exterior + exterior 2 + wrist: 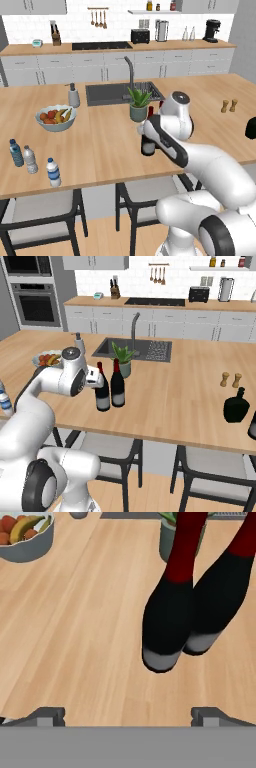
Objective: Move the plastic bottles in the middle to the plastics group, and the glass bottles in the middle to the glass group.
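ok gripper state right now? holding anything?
Gripper: open, jaws wide apart, holding nothing. It hovers above the counter, short of the two wine bottles.

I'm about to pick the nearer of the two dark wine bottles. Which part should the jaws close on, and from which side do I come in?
Take the nearer wine bottle on its wide black body, below the slim red-foil neck. It stands upright, so come in level from the robot's side, though the open gripper now tilts down. The second wine bottle stands close beside it, probably leaving little room for a finger between them.
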